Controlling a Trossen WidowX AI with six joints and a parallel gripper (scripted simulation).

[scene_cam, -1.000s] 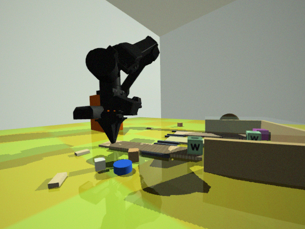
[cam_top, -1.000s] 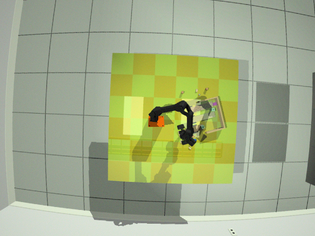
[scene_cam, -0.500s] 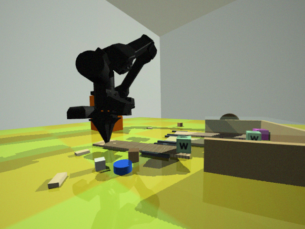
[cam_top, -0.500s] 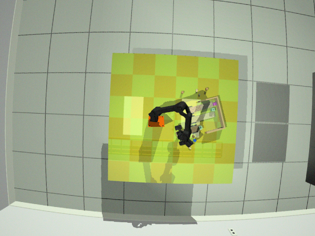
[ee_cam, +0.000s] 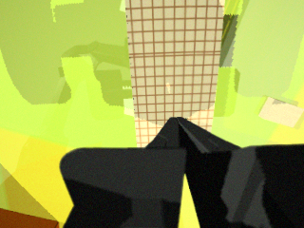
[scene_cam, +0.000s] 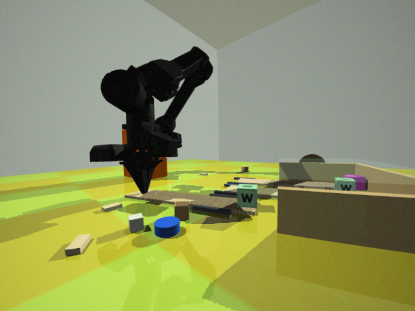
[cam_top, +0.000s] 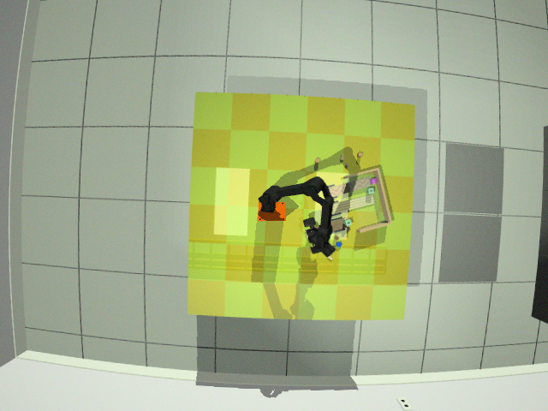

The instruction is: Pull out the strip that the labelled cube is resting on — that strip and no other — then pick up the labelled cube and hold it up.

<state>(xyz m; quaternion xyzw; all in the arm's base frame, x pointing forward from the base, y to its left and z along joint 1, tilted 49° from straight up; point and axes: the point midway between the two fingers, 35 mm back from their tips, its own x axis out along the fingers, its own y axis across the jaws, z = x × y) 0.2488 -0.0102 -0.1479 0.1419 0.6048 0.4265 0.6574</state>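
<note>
The black arm arches up from its base and folds down, its gripper [scene_cam: 144, 190] pointing straight downward, fingers pinched together on nothing.
</note>
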